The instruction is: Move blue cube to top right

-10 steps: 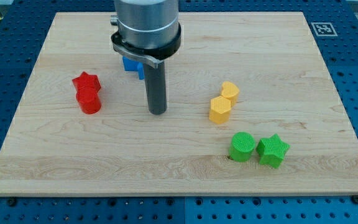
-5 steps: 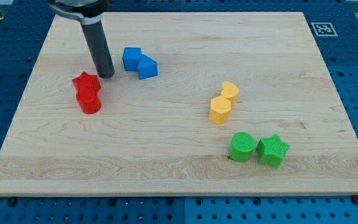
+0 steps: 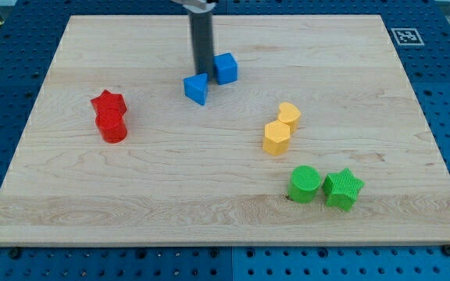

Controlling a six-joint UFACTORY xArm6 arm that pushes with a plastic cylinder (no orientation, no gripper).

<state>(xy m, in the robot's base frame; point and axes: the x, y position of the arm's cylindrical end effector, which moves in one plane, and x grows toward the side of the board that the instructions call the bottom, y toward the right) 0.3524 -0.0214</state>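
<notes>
The blue cube [image 3: 226,68] sits on the wooden board [image 3: 381,117], above the middle, about midway from left to right. My tip [image 3: 204,75] stands right against the cube's left side. A second blue block [image 3: 196,89], wedge-shaped, lies just below and left of my tip, close to it. The rod comes down from the view's top edge.
A red star [image 3: 108,102] and a red cylinder [image 3: 113,126] sit together at the left. Two yellow blocks [image 3: 288,115] [image 3: 276,136] sit right of centre. A green cylinder [image 3: 305,184] and a green star [image 3: 343,189] sit at the lower right. A marker tag [image 3: 404,35] lies at the board's top right corner.
My tip swung from mid-board to the left of the blue blocks, then right. The blue cube has slid right and slightly up; the blue wedge has shifted right and turned, now apart from the cube.
</notes>
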